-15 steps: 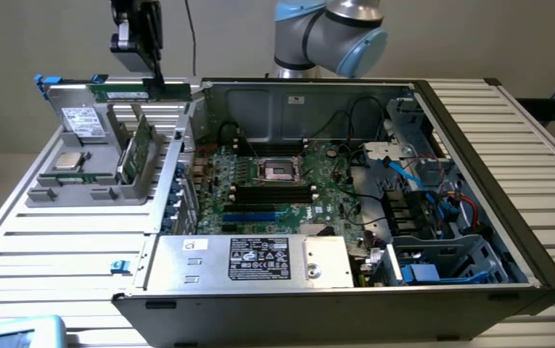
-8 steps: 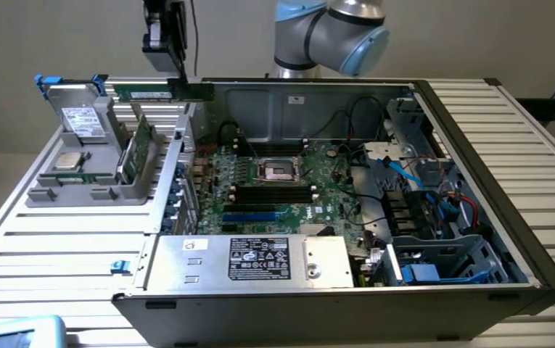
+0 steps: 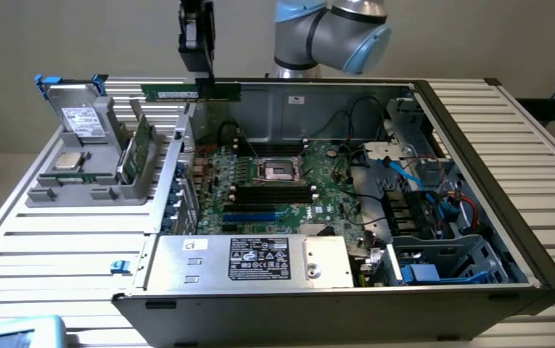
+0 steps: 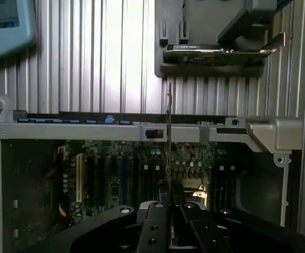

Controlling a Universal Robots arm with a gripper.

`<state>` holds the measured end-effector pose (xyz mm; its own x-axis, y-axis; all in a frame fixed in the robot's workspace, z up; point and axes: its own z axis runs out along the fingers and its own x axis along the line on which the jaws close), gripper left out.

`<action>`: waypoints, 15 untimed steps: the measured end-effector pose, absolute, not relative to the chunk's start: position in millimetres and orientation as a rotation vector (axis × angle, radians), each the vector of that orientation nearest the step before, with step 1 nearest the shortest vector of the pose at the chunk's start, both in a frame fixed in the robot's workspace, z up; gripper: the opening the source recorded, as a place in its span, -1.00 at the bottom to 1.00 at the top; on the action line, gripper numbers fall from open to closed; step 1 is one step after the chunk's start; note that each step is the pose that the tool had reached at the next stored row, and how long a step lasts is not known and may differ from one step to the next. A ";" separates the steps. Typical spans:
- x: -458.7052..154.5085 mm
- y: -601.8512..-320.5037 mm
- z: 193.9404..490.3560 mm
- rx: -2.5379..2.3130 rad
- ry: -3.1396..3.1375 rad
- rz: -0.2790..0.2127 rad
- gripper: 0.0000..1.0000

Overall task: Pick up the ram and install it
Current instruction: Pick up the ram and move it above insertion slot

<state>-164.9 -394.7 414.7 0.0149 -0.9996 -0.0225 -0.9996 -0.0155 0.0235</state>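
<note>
The ram [image 3: 175, 92], a long thin green board, hangs level in the air above the rear corner of the open computer case [image 3: 471, 145] on the exterior view's left. My gripper [image 3: 205, 81] comes down from above and is shut on its upper edge near its middle. In the wrist view the ram [image 4: 168, 132] shows edge-on as a thin line running out from between my dark fingers [image 4: 157, 221], over the case wall and the motherboard [image 4: 141, 168]. The dark memory slots [image 3: 272, 194] lie above and below the processor socket [image 3: 279, 170] on the motherboard.
A grey holder [image 3: 74, 192] stands outside the case on the exterior view's left, with a silver drive with blue tabs [image 3: 82, 119], a square processor chip [image 3: 69, 161] and a green board [image 3: 141, 148]. The power supply [image 3: 248, 261] fills the case front; cables and a drive cage [image 3: 442, 261] crowd the right.
</note>
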 end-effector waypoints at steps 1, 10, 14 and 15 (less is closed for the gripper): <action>-160.6 -394.7 414.7 2.237 -2.204 -0.051 -0.74; -119.6 -394.7 414.7 2.237 -2.203 -0.052 -0.74; -101.2 -394.7 414.7 2.237 -2.203 -0.052 -0.74; -96.7 -394.7 414.7 2.237 -2.203 -0.052 -0.74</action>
<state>-96.7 -394.7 414.7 0.0147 -0.9996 -0.0225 -0.9996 -0.0152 0.0245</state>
